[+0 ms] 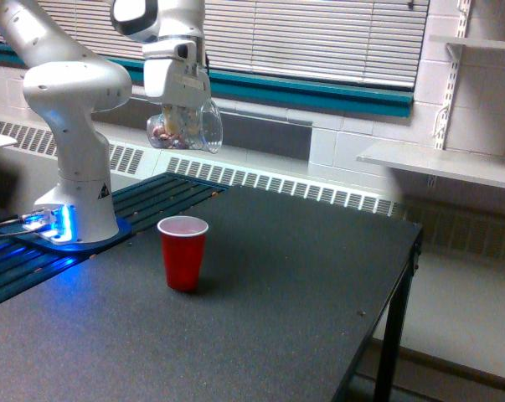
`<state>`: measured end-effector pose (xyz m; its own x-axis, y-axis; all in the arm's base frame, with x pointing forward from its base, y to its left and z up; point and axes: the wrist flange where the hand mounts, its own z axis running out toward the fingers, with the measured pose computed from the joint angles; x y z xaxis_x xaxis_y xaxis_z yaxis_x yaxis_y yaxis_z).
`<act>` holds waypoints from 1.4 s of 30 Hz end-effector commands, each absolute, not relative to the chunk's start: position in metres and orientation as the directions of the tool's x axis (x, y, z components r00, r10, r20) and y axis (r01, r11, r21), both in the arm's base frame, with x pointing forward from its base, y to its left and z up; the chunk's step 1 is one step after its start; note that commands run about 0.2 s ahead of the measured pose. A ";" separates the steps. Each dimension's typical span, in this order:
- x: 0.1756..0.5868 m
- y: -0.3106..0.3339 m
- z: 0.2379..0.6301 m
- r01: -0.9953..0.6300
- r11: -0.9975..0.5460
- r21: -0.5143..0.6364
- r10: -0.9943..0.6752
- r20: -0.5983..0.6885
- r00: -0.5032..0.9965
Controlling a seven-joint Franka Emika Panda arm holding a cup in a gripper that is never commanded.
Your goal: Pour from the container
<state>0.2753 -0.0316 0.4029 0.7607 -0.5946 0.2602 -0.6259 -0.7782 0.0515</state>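
Gripper (178,113): clenched on container (183,130), tipped sideways, pieces inside.
Red cup (183,251): upright on table (302,276), below container, well apart.

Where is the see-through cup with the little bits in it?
The clear cup hangs tilted in the gripper, high on the exterior view's left, above the red cup.

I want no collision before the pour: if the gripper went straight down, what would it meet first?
Likely the red cup or the table just behind it; the gripper, holding the clear container, points nearly sideways, and depth is unclear from one view.
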 end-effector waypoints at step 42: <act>0.275 -0.032 0.338 -0.586 -0.793 0.168 -0.570 0.135 0.810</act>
<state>0.2835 -0.0391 0.3536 0.8141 -0.5576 0.1624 -0.5787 -0.8024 0.1460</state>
